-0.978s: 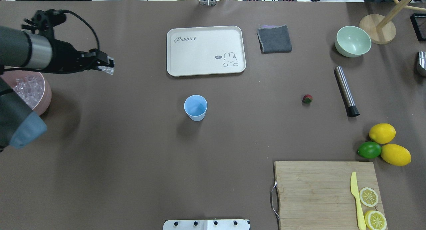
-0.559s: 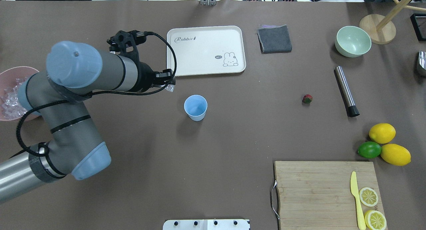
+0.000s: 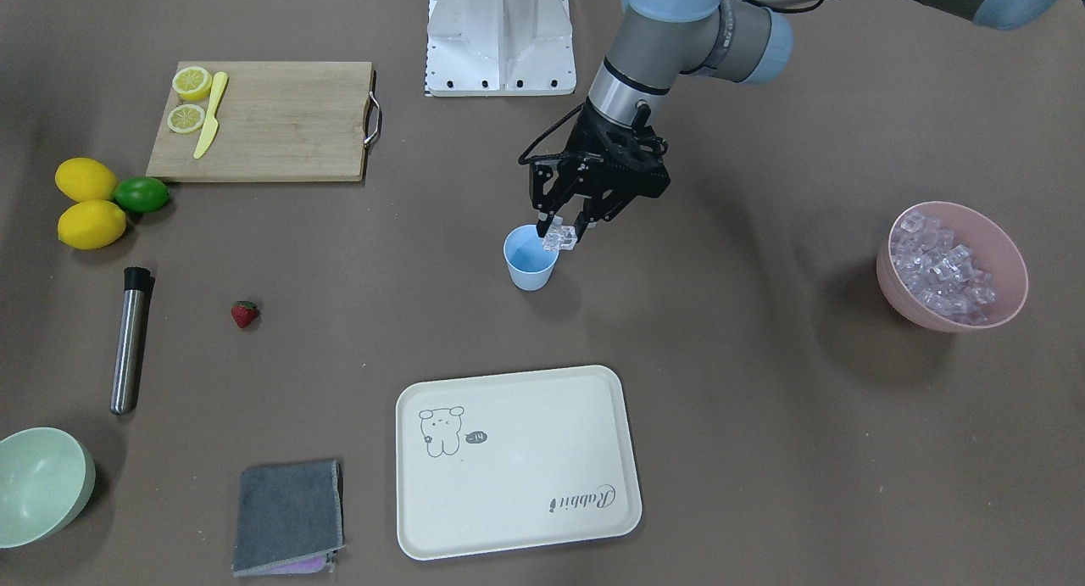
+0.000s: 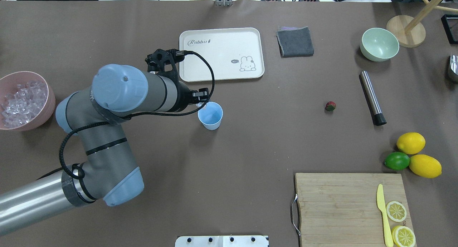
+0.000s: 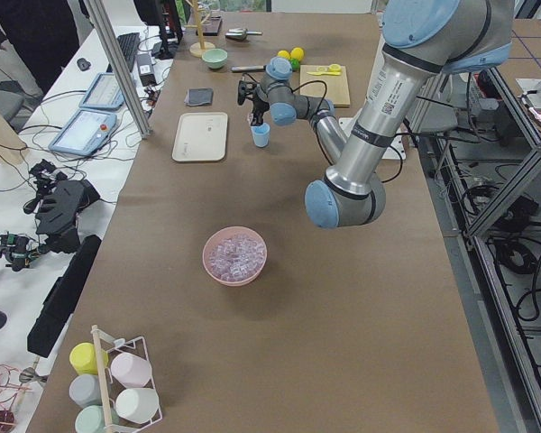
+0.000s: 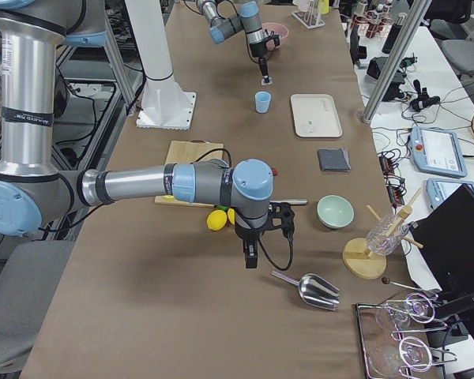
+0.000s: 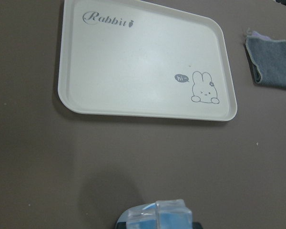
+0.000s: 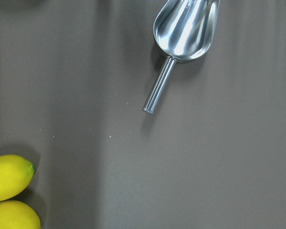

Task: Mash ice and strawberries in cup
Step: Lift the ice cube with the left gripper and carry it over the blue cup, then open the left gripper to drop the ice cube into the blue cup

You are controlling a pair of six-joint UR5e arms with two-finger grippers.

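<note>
The light-blue cup (image 4: 210, 115) stands upright near the table's middle. My left gripper (image 3: 559, 228) hangs just above the cup's rim, on its pink-bowl side, shut on one clear ice cube (image 3: 559, 237). That ice cube (image 7: 157, 214) fills the bottom edge of the left wrist view. More ice (image 4: 22, 101) is heaped in the pink bowl (image 4: 50, 97) at the left. The strawberry (image 4: 330, 106) lies alone on the table to the right of the cup. My right gripper (image 6: 249, 257) shows only in the exterior right view, near the lemons; I cannot tell whether it is open or closed.
A cream tray (image 4: 222, 54) lies behind the cup, a grey cloth (image 4: 295, 42) and a pale-green bowl (image 4: 379, 44) further right. A steel muddler (image 4: 372, 97) lies beyond the strawberry. Lemons (image 4: 410, 142), a lime (image 4: 396, 161) and a cutting board (image 4: 340, 204) sit front right. A metal scoop (image 8: 186, 28) is nearby.
My left arm has swung right from beside the pink bowl to the cup, carrying the ice cube. The cup and strawberry have not moved.
</note>
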